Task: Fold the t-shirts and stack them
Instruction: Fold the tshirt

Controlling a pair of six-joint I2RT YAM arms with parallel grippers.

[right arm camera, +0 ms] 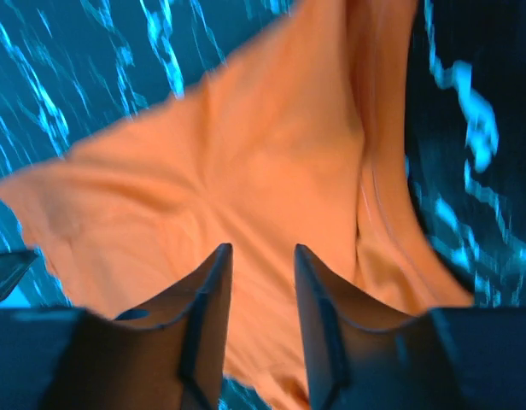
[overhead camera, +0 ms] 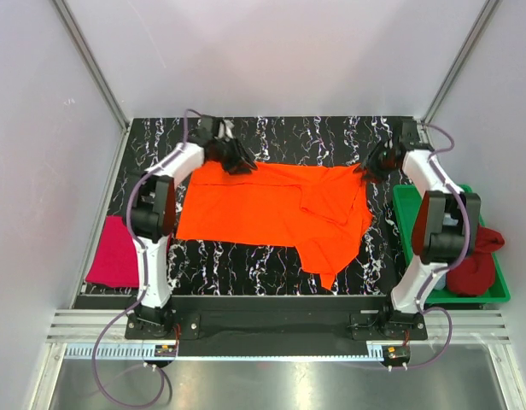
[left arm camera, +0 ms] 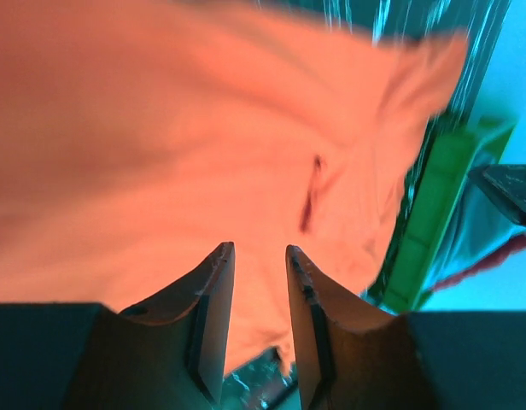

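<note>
Evidently early: orange shirt (overhead camera: 271,209) lies spread, unfolded; left hand (overhead camera: 244,164) and right hand (overhead camera: 365,169) parted, empty, at its 12 o'clock edge; pink shirt (overhead camera: 113,252), red shirt (overhead camera: 476,265) unstacked.

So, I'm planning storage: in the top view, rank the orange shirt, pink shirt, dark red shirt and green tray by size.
1. orange shirt
2. green tray
3. pink shirt and dark red shirt: look alike; the red one is bunched and partly hidden.

Orange t-shirt (overhead camera: 263,209) spread centrally; magenta (overhead camera: 116,252) left, dark-red (overhead camera: 475,266) right.
</note>
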